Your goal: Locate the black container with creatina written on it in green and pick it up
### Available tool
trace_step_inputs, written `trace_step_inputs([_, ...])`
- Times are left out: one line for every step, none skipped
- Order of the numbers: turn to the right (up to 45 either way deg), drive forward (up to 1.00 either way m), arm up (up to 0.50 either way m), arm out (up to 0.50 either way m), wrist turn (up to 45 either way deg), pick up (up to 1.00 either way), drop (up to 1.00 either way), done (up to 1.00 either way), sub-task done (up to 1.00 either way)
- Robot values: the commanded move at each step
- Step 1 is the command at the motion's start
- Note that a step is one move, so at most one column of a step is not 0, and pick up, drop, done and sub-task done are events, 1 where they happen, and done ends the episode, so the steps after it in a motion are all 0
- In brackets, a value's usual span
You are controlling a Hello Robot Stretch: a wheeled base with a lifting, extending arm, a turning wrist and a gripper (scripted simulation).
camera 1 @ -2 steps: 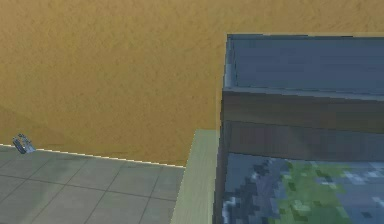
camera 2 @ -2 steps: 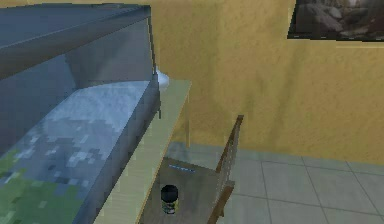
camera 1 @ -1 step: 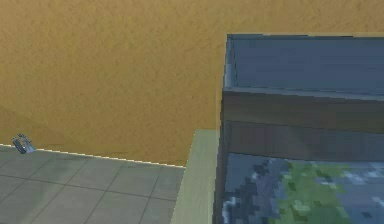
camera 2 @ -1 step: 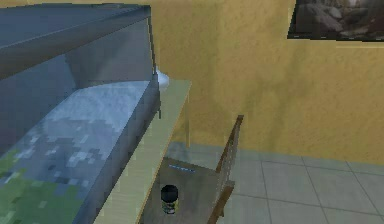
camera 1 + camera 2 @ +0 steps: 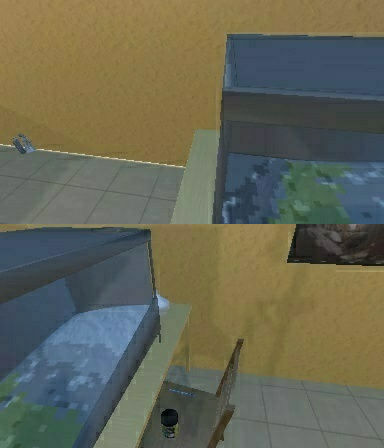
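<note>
One black cylindrical container (image 5: 169, 424), greenish label, stands at six o'clock on one wooden chair (image 5: 231, 374). Jaw state: cannot tell.

You won't find any readable text here; any print on the dark container (image 5: 169, 424) at 6 o'clock is too small to read.

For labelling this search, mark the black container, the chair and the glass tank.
black container (image 5: 169, 427): arm side view, on its dark side wall.
chair (image 5: 232, 374): arm side view, on its wooden backrest.
glass tank (image 5: 300, 65): forward view, on its blue top face.
</note>
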Motion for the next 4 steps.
trace_step_inputs([0.0, 0.00, 0.00, 0.26, 0.0, 0.00, 0.00, 0.00, 0.00])
trace_step_inputs([0.0, 0.00, 0.00, 0.00, 45.0, 0.00, 0.00, 0.00, 0.00])
trace_step_inputs([0.0, 0.00, 0.00, 0.00, 45.0, 0.00, 0.00, 0.00, 0.00])
trace_step_inputs([0.0, 0.00, 0.00, 0.00, 45.0, 0.00, 0.00, 0.00, 0.00])
